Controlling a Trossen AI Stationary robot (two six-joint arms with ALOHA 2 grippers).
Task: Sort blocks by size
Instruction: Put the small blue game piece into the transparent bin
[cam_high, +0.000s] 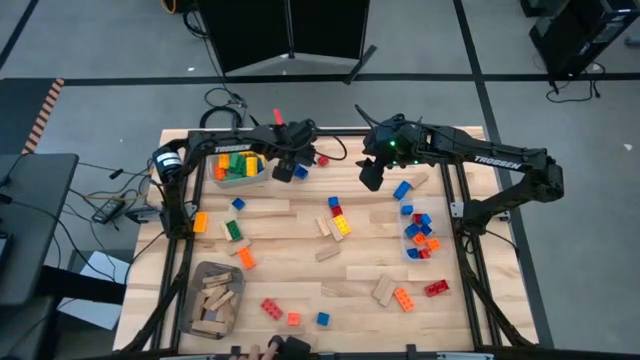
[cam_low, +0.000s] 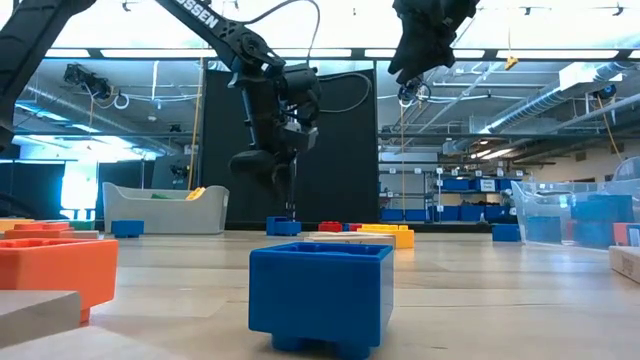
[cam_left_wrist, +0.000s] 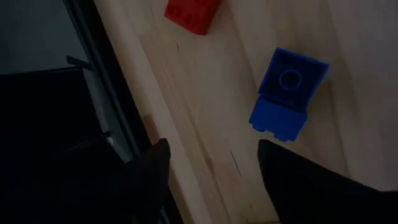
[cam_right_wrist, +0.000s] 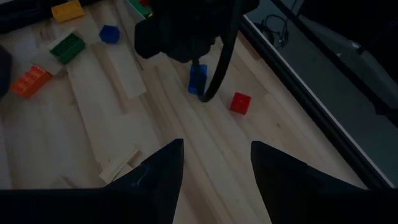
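Observation:
My left gripper (cam_left_wrist: 214, 168) hangs open at the table's far edge, just right of the grey bin (cam_high: 222, 178) of green, yellow and orange blocks. A small blue block (cam_left_wrist: 288, 93) lies on the wood just beyond its fingertips, apart from them, and a red block (cam_left_wrist: 194, 12) lies farther on. In the high view the blue block (cam_high: 301, 171) sits right beside the left gripper (cam_high: 287, 172). My right gripper (cam_right_wrist: 217, 165) is open and bare, held high over the far middle of the table (cam_high: 371, 180).
A clear bin (cam_high: 409, 246) at the right holds several blue, red and orange blocks. A grey bin (cam_high: 195, 282) at the near left holds tan wooden pieces. Loose blocks and wooden pieces (cam_high: 271, 206) are scattered over the table. A black rail (cam_left_wrist: 102, 106) runs along the far edge.

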